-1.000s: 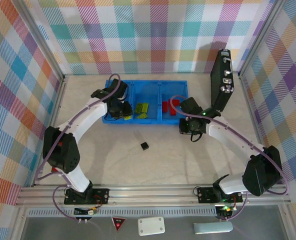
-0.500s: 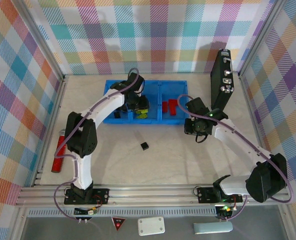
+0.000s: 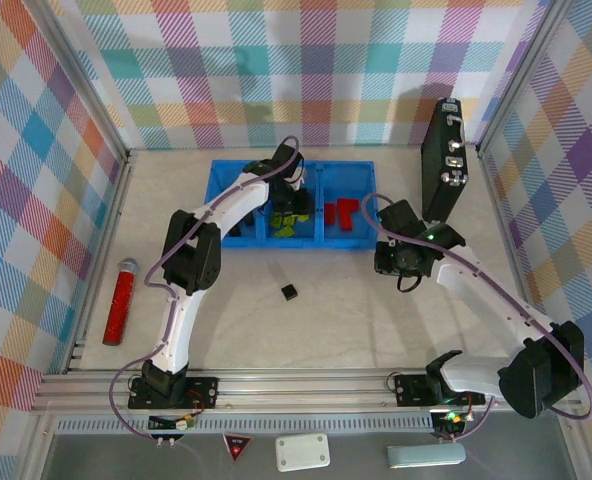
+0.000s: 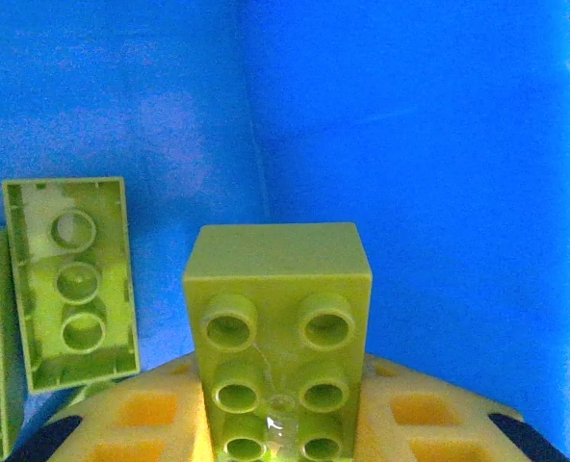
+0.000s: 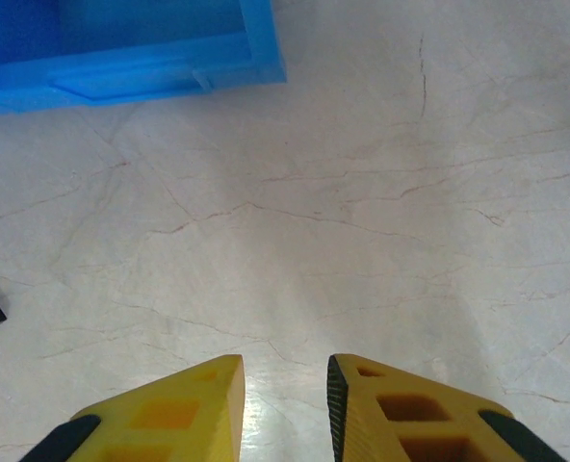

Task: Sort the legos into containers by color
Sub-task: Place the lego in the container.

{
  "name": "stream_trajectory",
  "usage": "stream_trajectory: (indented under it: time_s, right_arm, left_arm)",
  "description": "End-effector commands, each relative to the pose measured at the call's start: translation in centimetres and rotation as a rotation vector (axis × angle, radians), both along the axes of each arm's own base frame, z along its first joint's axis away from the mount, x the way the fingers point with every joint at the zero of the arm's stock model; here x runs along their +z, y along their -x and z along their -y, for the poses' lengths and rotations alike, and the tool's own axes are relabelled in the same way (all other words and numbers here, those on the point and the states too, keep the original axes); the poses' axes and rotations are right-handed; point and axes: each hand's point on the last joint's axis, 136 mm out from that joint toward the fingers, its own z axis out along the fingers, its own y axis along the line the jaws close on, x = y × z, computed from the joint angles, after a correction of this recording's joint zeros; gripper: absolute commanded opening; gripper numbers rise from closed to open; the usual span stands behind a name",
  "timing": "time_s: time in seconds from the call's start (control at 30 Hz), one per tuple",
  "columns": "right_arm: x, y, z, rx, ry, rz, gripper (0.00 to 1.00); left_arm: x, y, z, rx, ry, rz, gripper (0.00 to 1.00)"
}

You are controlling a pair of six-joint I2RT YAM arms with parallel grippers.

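Observation:
My left gripper (image 4: 277,390) is shut on a lime-green lego (image 4: 275,318), studs facing the camera, held above the blue floor of the tray's middle compartment. From above, that gripper (image 3: 294,195) sits over the middle of the blue tray (image 3: 216,178). More green legos (image 3: 288,228) lie below it, one upside down (image 4: 70,279). Red legos (image 3: 342,212) lie in the right compartment. A black cube lego (image 3: 290,291) rests on the table in front of the tray. My right gripper (image 5: 285,375) hovers open over bare table (image 3: 394,262), right of the tray's corner (image 5: 121,58).
A red-and-silver cylinder (image 3: 122,300) lies on the table at the left. A tall black case (image 3: 444,165) with silver latches stands at the back right. Plaid walls enclose the table on three sides.
My left arm has swung right, from the left compartment to the middle one, uncovering the cylinder. The right gripper has drifted slightly right and toward the near edge.

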Motion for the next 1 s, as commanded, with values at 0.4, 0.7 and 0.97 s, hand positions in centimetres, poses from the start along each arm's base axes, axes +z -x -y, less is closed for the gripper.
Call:
stream_trajectory:
  time_s: [0.4,0.7,0.97]
  right_arm:
    - [0.0,0.3,0.4,-0.030,-0.010,-0.008,0.32]
    - [0.1,0.4,0.3,-0.032,-0.019,-0.008,0.32]
    - [0.5,0.5,0.3,-0.035,-0.030,0.003,0.32]
  left_arm:
    - [-2.8,-1.4,-0.9,-0.030,-0.076,-0.007,0.34]
    - [-2.6,-2.1,-0.9,-0.028,-0.086,0.008,0.40]
    - [-1.1,-2.2,-0.6,-0.030,-0.066,0.026,0.45]
